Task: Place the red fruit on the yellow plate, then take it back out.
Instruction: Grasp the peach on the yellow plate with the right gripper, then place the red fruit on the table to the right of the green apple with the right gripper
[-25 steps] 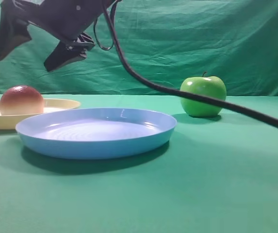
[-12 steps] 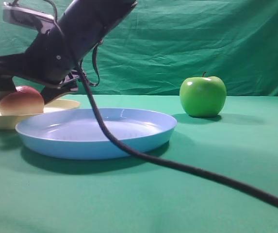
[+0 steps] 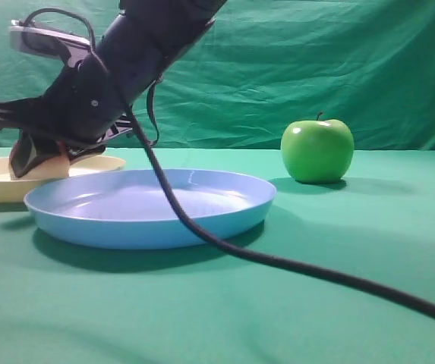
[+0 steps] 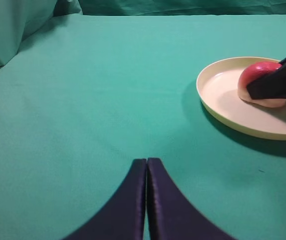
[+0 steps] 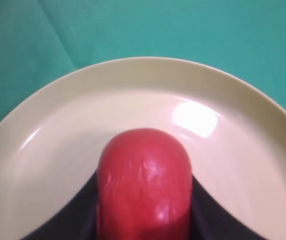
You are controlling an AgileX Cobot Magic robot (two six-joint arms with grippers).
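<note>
Now right gripper [image 3: 39,155] is down on the yellow plate [image 4: 221,102], fingers [image 5: 58,220] pinching both sides of the red fruit [image 5: 143,185], which sits on the plate. Left gripper [image 4: 146,172] hangs over green cloth [image 4: 93,90], jaws pressed together. Blue plate [image 3: 152,206], green apple [image 3: 317,149] untouched.

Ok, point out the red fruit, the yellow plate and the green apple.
red fruit [image 5: 143,185], right wrist view, on its red top.
yellow plate [image 4: 222,67], left wrist view, on its far rim.
green apple [image 3: 317,150], exterior high view, on its front.
</note>
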